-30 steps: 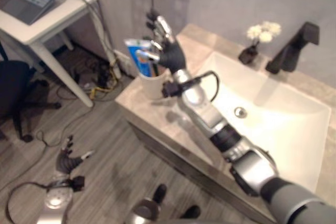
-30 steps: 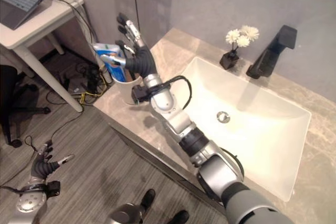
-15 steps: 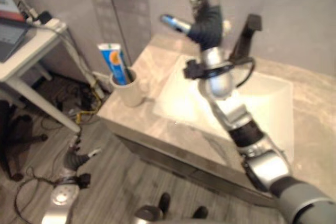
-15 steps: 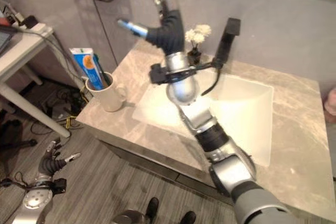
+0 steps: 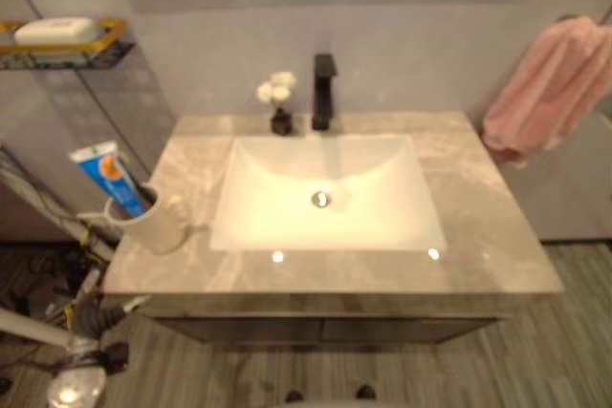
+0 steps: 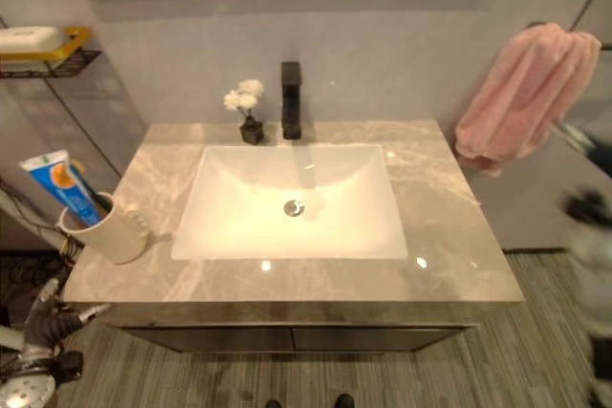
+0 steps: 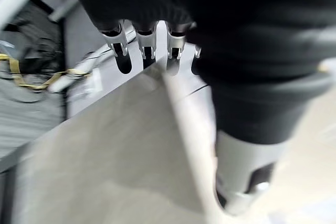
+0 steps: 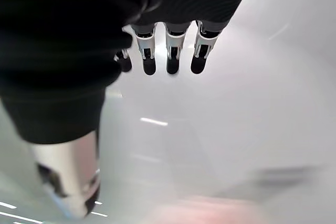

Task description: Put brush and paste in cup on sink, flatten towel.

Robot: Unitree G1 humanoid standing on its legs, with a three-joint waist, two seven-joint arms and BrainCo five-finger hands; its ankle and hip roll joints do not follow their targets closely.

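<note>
Toothpaste point(image 5: 107, 177) stands in the white cup point(image 5: 158, 225) at the left end of the marble worktop point(image 5: 497, 236), its long axis tilted so the flat upper end leans up and away to the left, the lower end sunk in the cup. The tube is blue and white with an orange mark; its print is too small to read. A dark thin handle point(image 6: 86, 200) that may be the brush rises just beside the tube inside the cup, leaning the same way. The cup's handle points toward the white sink basin point(image 5: 325, 226), which lies just beside it.

The pink towel point(image 6: 521, 93) hangs bunched and crumpled on the wall past the right end of the worktop, well apart from the cup, its folds falling downward.

A black tap point(image 5: 322, 93) stands behind the basin with a small vase of white flowers point(image 5: 278, 102) just beside it. A wire shelf point(image 5: 67, 45) with a soap bar hangs on the left wall.

The left robot hand point(image 7: 142, 40) has its fingers straight and holds nothing, low beside the cabinet. The right robot hand point(image 8: 168, 51) likewise shows straight, empty fingers.
</note>
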